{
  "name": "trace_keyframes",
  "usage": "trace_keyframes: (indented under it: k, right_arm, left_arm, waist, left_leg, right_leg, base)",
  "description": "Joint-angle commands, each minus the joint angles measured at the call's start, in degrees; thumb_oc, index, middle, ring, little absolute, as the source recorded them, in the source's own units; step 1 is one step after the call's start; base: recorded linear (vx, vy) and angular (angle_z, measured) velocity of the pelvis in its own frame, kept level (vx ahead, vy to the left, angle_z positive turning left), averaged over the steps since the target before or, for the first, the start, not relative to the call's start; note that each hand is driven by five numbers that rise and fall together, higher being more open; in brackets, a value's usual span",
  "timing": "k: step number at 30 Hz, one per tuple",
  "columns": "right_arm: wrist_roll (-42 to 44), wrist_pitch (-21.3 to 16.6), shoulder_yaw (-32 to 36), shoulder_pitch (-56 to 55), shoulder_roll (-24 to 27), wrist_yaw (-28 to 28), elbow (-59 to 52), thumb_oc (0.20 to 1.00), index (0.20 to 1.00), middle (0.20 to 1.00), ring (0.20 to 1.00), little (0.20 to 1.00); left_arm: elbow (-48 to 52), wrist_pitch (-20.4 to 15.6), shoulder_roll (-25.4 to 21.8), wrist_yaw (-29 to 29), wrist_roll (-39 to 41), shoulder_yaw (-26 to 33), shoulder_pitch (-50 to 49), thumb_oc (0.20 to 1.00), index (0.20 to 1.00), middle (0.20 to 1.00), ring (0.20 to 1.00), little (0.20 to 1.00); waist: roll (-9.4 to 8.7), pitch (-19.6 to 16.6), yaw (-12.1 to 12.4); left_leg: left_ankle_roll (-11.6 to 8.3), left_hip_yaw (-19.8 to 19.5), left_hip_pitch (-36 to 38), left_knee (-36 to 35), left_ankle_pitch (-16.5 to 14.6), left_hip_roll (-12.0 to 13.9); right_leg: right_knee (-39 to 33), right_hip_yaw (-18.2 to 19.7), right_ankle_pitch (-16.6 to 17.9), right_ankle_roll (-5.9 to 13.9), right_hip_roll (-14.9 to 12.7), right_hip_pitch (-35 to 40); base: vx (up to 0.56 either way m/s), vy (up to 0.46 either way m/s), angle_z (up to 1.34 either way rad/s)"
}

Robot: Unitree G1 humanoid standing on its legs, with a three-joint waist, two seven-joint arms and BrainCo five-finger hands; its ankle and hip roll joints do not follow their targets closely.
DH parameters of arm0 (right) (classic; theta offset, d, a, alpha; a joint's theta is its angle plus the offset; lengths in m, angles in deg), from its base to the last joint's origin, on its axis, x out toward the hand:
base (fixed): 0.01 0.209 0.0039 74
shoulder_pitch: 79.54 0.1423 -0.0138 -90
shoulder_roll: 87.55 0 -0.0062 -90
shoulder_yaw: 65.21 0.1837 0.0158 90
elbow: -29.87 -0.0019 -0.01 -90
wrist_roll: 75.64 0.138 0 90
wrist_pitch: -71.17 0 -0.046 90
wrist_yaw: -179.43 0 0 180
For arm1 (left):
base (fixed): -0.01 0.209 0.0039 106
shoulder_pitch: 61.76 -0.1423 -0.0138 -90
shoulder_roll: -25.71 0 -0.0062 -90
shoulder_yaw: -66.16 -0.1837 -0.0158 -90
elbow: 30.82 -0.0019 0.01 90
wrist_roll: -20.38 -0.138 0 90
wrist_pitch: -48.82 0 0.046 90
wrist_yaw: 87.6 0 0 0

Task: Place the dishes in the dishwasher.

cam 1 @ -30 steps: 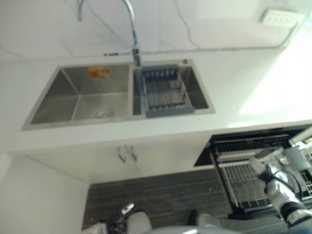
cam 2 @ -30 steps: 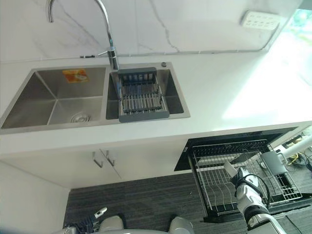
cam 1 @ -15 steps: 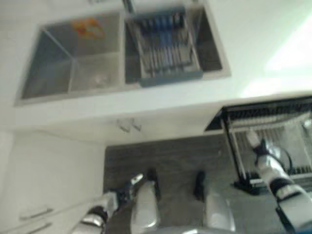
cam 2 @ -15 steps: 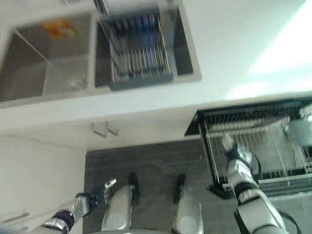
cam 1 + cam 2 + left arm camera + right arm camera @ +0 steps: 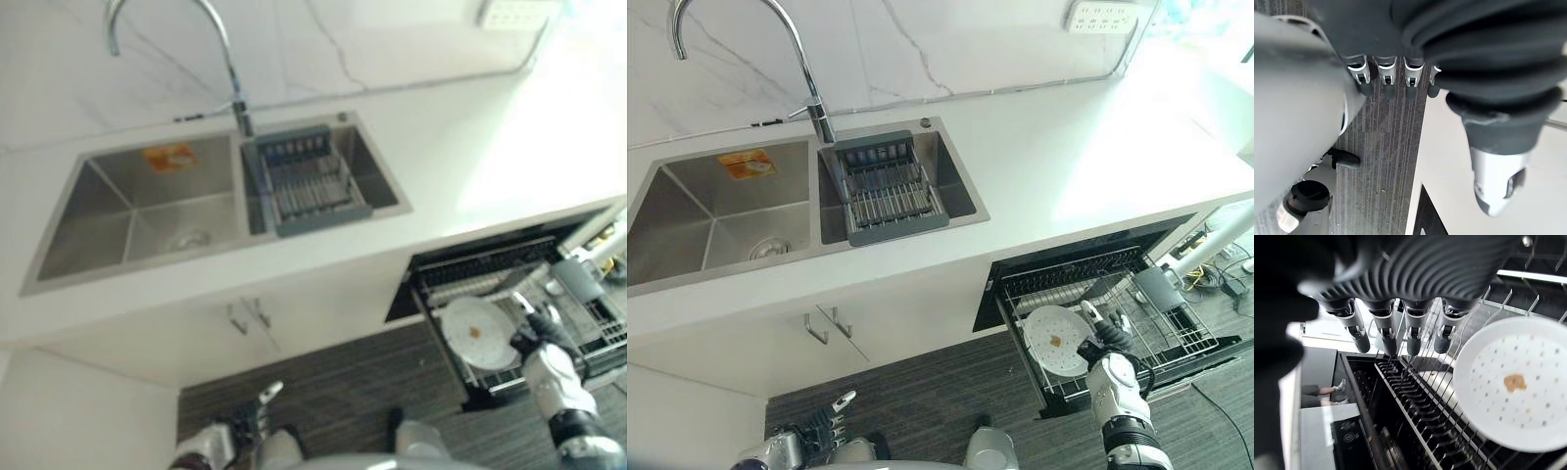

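A round white plate (image 5: 1055,340) with a small brown spot at its centre lies in the pulled-out wire rack (image 5: 1176,338) of the dishwasher (image 5: 1087,266), at the lower right of the head views. The rack is thin metal rod with rows of upright tines, set in a black cavity under the smooth white countertop (image 5: 1068,157). The right hand (image 5: 1104,336) sits just beside the plate's right edge; in its wrist view its fingers (image 5: 1387,335) hang straight and apart above the rack, clasping nothing. A grey cup (image 5: 1158,290) stands further right in the rack. The left hand (image 5: 828,421) hangs at the lower left over the dark striped floor (image 5: 921,392), fingers relaxed and empty. At upper left, a brushed steel double sink (image 5: 720,211) holds a grey slatted drainer basket (image 5: 884,188) beneath a curved chrome faucet (image 5: 784,39).
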Motion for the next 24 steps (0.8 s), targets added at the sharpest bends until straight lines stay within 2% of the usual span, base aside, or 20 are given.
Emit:
trace_keyframes:
  k: [1,7,12,14,17,18,19,20,22,23,24]
  right_arm:
    - [1.80,-3.22,2.93,2.90,2.36,0.31,-5.18,1.000,1.000,1.000,1.000,1.000]
    - [-0.23,-3.00,4.34,-1.36,-1.62,0.24,-20.64,1.000,1.000,1.000,1.000,1.000]
    - [-4.10,-2.88,4.47,-3.35,-2.26,-1.84,-28.19,1.000,1.000,1.000,1.000,1.000]
    - [-2.44,-1.62,4.65,-4.10,-0.67,-4.28,-32.96,1.000,1.000,1.000,1.000,1.000]
    - [-6.22,-1.47,5.23,-3.77,1.17,-6.73,-35.76,1.000,1.000,1.000,1.000,1.000]
    - [-5.95,-1.22,5.35,-3.70,1.42,-7.29,-36.07,1.000,1.000,1.000,1.000,1.000]
    - [-4.29,-0.66,7.35,-3.56,3.34,-8.93,-38.59,1.000,1.000,1.000,1.000,1.000]
    - [-4.09,-0.70,7.54,-3.55,3.51,-8.98,-38.77,1.000,1.000,1.000,1.000,1.000]
    - [-2.89,-1.91,8.73,-3.81,4.45,-10.04,-39.68,1.000,1.000,1.000,1.000,1.000]
    - [-2.61,-2.44,8.73,-3.89,4.20,-10.04,-40.16,1.000,1.000,1.000,1.000,1.000]
    - [-2.37,-2.78,8.60,-3.75,4.08,-9.87,-40.35,1.000,1.000,1.000,1.000,1.000]
  left_arm:
    - [1.01,0.23,1.06,0.93,3.92,0.41,-0.85,1.000,1.000,1.000,1.000,1.000]
    - [4.03,0.20,2.30,1.70,4.17,1.42,-3.68,1.000,1.000,1.000,1.000,1.000]
    - [5.70,1.33,2.71,2.50,2.30,1.11,-4.73,1.000,1.000,1.000,1.000,1.000]
    - [5.91,1.36,2.57,2.85,0.40,0.85,-5.75,1.000,1.000,1.000,1.000,1.000]
    - [5.46,0.73,2.81,3.15,1.64,1.13,-5.91,1.000,1.000,1.000,1.000,1.000]
    - [5.51,0.65,2.82,3.13,2.08,1.16,-5.90,1.000,1.000,1.000,1.000,1.000]
    - [6.42,-0.42,3.60,2.94,2.07,2.51,-5.94,1.000,1.000,1.000,1.000,1.000]
    - [6.49,-0.55,3.66,2.94,2.07,2.65,-5.95,1.000,1.000,1.000,1.000,1.000]
    - [6.18,-1.75,4.47,2.22,2.29,3.71,-6.34,1.000,1.000,1.000,1.000,1.000]
    - [6.43,-1.72,4.70,1.83,2.06,4.08,-6.35,1.000,1.000,1.000,1.000,1.000]
    - [6.59,-1.82,4.87,1.67,2.14,4.27,-6.44,1.000,1.000,1.000,1.000,1.000]
  waist:
    - [1.09,0.89,0.18]
    - [0.98,0.12,-0.52]
    - [0.87,-0.05,-0.19]
    - [0.82,-0.25,-0.28]
    - [1.73,-0.03,-0.90]
    - [1.84,0.02,-1.00]
    - [1.78,0.60,-0.82]
    - [1.70,0.58,-0.74]
    - [0.56,1.08,0.12]
    - [-0.65,1.82,1.01]
    - [-1.45,2.17,1.75]
  left_leg:
    - [-3.52,-1.68,3.53,-1.87,-3.69,3.59]
    - [-3.13,-2.31,4.21,-1.87,-4.64,2.59]
    - [-3.22,-3.20,4.18,-1.87,-4.89,2.37]
    - [-3.97,-3.57,3.78,-1.87,-4.23,3.48]
    - [-5.46,-3.66,3.26,-1.87,-2.46,5.60]
    - [-5.63,-3.52,3.25,-1.87,-2.22,5.88]
    - [-6.78,-3.50,4.29,-1.87,-1.50,6.58]
    - [-6.76,-3.71,4.15,-1.87,-1.03,6.41]
    - [-6.15,-6.06,5.56,-1.87,1.72,2.47]
    - [-4.97,-7.36,6.15,-1.87,1.56,-1.57]
    - [-3.49,-9.05,6.10,-1.87,-0.85,-5.68]
  right_leg:
    - [4.95,0.75,-6.60,2.46,-1.03,-1.27]
    - [4.95,0.93,-7.46,2.48,-1.22,-0.06]
    - [4.95,0.41,-8.04,2.17,-1.01,0.45]
    - [4.95,-0.22,-8.40,1.73,-0.06,0.49]
    - [4.95,-0.17,-9.09,0.55,1.51,0.35]
    - [4.95,-0.20,-9.13,0.44,1.61,0.35]
    - [4.95,-0.29,-9.42,-0.38,2.05,0.05]
    - [4.95,-0.16,-9.08,-0.58,2.11,-0.33]
    - [4.95,2.06,-9.00,-1.75,2.66,-0.70]
    - [4.95,3.27,-8.83,-2.03,2.29,-0.03]
    - [4.95,4.19,-8.59,-1.86,2.01,0.14]
  base:
    - [0.03,0.125,-0.12]
    - [0.02,0.072,-0.07]
    - [0.00,-0.043,0.00]
    - [0.02,-0.209,0.00]
    - [0.03,-0.114,-0.05]
    - [0.03,-0.150,-0.08]
    - [-0.01,-0.124,-0.04]
    - [-0.01,-0.176,0.02]
    - [0.02,-0.178,-0.01]
    - [0.05,-0.196,-0.12]
    - [0.03,-0.154,-0.45]
